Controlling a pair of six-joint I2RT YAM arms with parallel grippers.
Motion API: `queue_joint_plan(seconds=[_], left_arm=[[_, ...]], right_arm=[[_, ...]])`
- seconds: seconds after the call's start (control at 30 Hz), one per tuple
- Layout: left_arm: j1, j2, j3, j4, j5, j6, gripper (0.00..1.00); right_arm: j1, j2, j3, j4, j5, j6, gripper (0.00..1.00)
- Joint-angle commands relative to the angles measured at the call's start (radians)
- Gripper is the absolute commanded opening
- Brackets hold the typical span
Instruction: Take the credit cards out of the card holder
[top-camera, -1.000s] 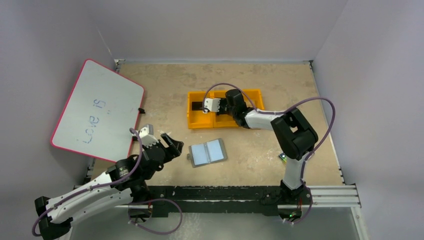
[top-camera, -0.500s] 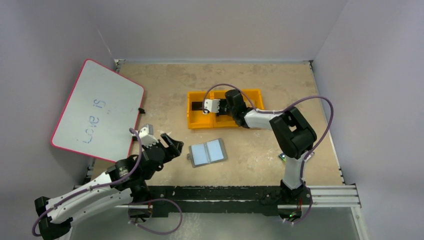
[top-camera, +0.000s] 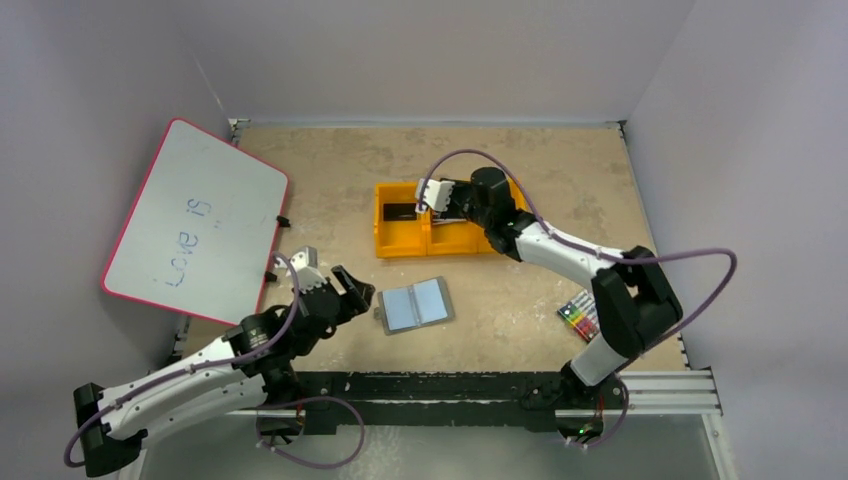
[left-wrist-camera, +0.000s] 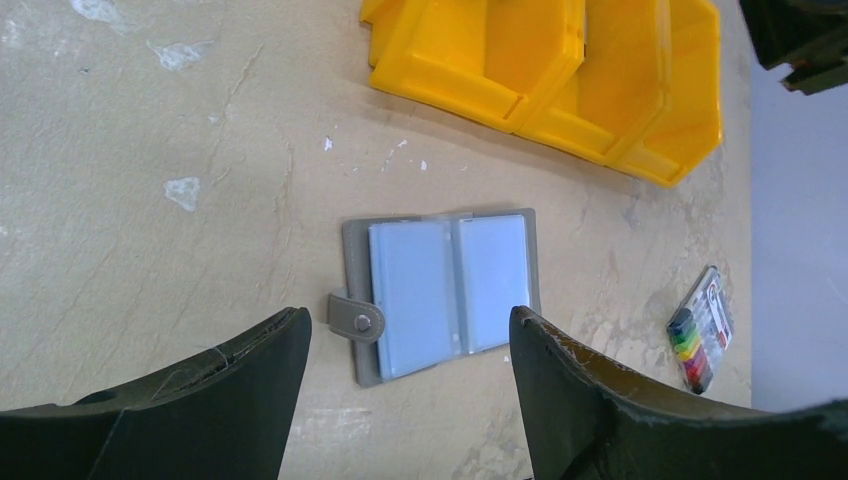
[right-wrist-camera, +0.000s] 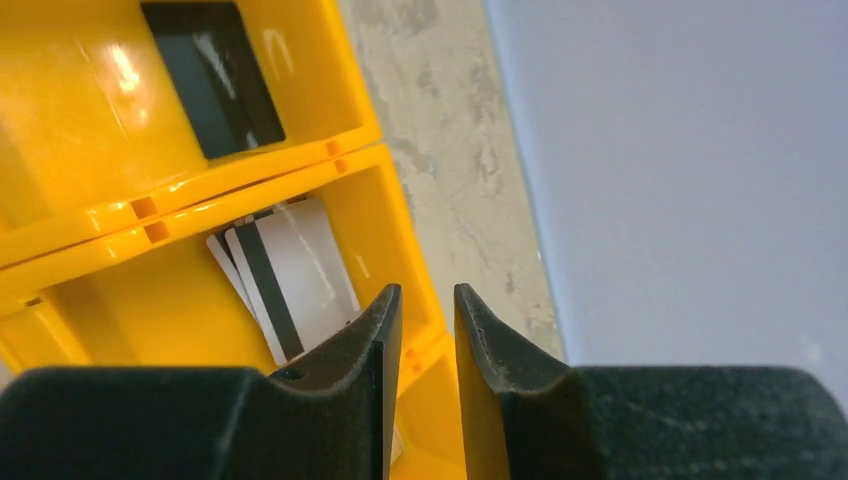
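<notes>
The card holder (top-camera: 415, 305) (left-wrist-camera: 440, 290) lies open on the table, grey with a snap tab, and its pale blue pockets face up. My left gripper (top-camera: 352, 290) (left-wrist-camera: 408, 315) is open and hovers just left of it, apart from it. Credit cards lie in the yellow tray (top-camera: 405, 243) (right-wrist-camera: 340, 150). A black card (top-camera: 398, 211) (right-wrist-camera: 212, 75) is in the left compartment. A silver-white card with a dark stripe (right-wrist-camera: 290, 280) lies on another pale card in the middle one. Above the tray, my right gripper (top-camera: 445, 203) (right-wrist-camera: 427, 292) has its jaws slightly apart and holds nothing.
A pack of coloured crayons (top-camera: 580, 318) (left-wrist-camera: 700, 335) lies on the table at the right, near the right arm's elbow. A pink-edged whiteboard (top-camera: 195, 220) leans at the left wall. Grey walls close the table on three sides.
The right gripper's jaws have parted and it has risen and shifted back over the tray. Its elbow swung right, uncovering the crayon pack. The left gripper edged towards the card holder.
</notes>
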Motion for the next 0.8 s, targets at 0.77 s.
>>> queue_joint_plan(seconds=[0.77], left_arm=[[-0.005, 0.363, -0.06, 0.258, 0.149, -0.025, 0.71]], right_arm=[[0.199, -0.354, -0.493, 0.033, -0.146, 1.715, 0.48]])
